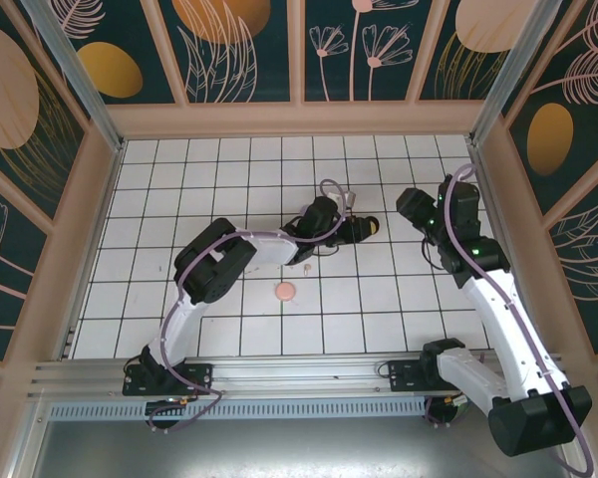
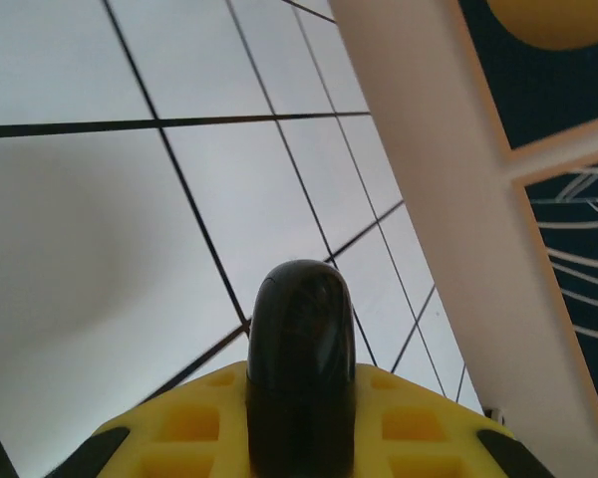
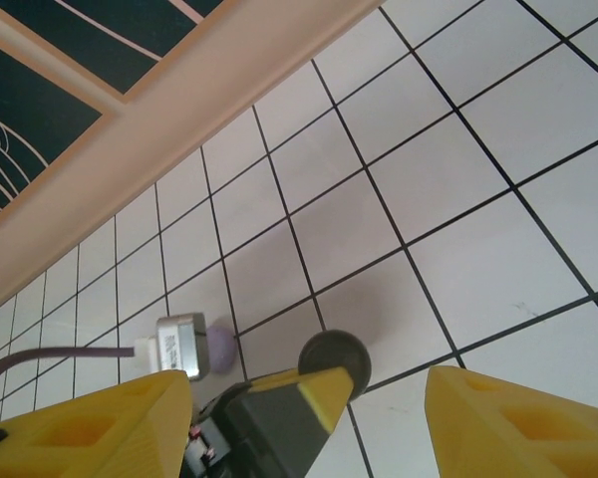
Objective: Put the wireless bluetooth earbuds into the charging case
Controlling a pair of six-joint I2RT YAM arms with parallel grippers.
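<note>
- Top external view: the left gripper (image 1: 359, 229) reaches over the middle of the worktop (image 1: 179, 179), its jaws clamped on a black charging case (image 2: 301, 339) held on edge.
- The right gripper (image 1: 411, 211) is just right of that case, jaws apart and empty.
- A possible earbud (image 1: 306, 266), a tiny pale speck, lies beside the left forearm, so the left arm is nearer; its axis is too small to tell.

White tiled floor (image 1: 229, 179) ringed by dark floral wall panels (image 1: 244, 70) in pale wooden framing (image 1: 299, 119).
</note>
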